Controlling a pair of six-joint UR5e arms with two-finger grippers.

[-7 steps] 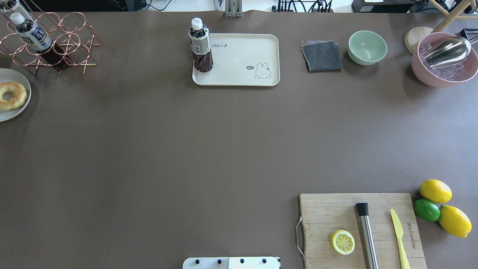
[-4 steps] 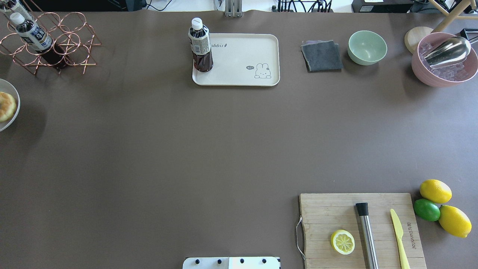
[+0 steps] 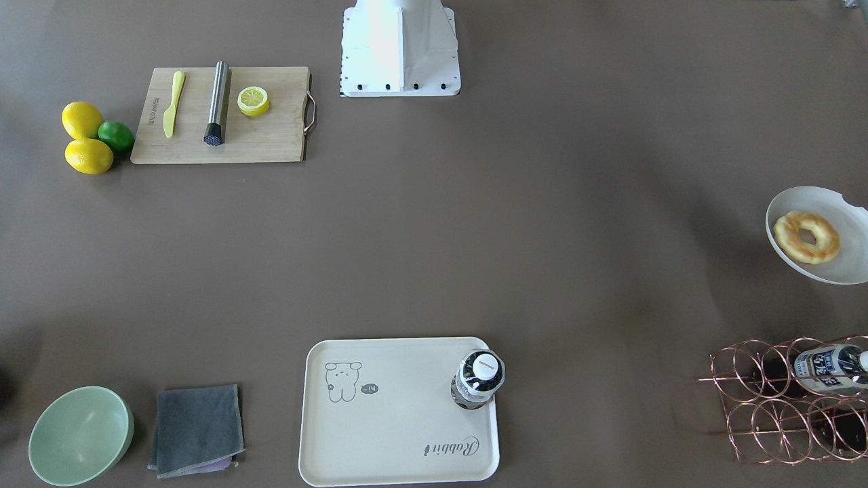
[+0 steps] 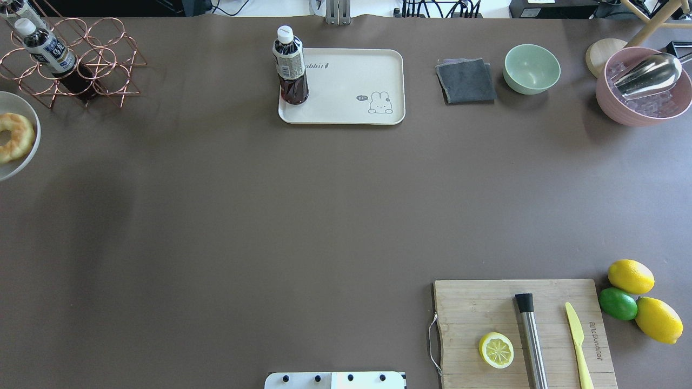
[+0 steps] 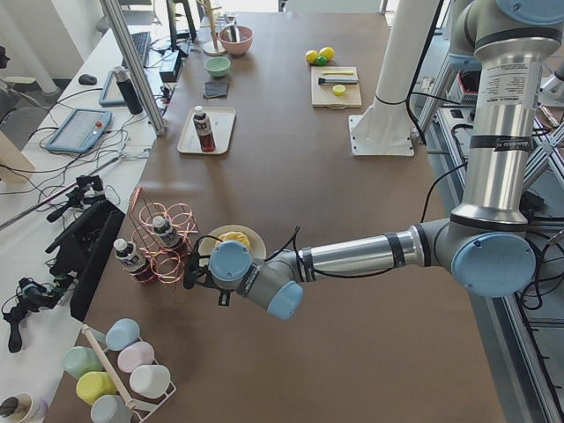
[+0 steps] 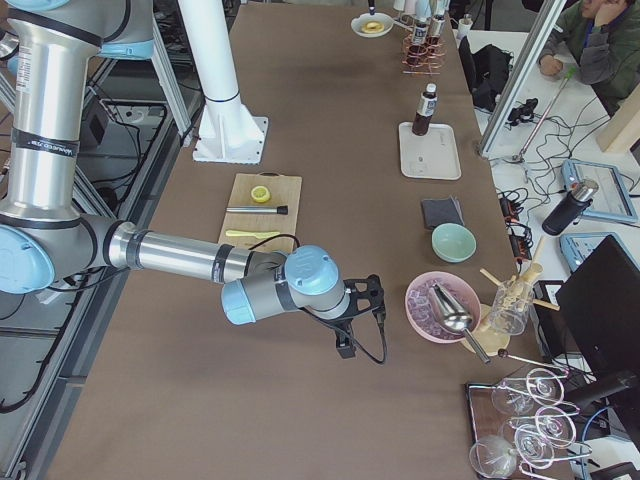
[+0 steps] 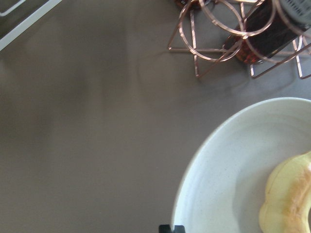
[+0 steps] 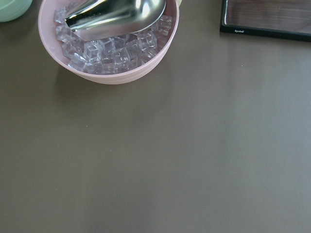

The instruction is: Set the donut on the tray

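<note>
1. The donut (image 3: pixel 806 237) lies flat on a round white plate (image 3: pixel 841 271) held up over the table by the left gripper on the robot's left side.
2. A copper wire rack (image 3: pixel 773 400) holding bottles stands near the plate, on the side away from the robot base.
3. The tray (image 3: pixel 400 434) rests on the far side of the table from the robot base, well apart from the donut. 1 dark drink bottle (image 3: pixel 478 379) stands upright on a corner of the tray.
4. The left gripper (image 5: pixel 201 275) is at the near edge of the plate. The left wrist view looks down on the plate rim, with part of the donut in its lower right corner. The jaws are closed on the rim.
5. The right gripper (image 6: pixel 350 335) hangs over bare table near a pink bowl (image 6: pixel 425 320) of ice cubes with a metal scoop (image 6: pixel 450 310) in it. Its jaw state cannot be told.
6. A wooden cutting board (image 4: pixel 486 308) by the robot base carries a lemon half (image 4: pixel 496 349).
</note>
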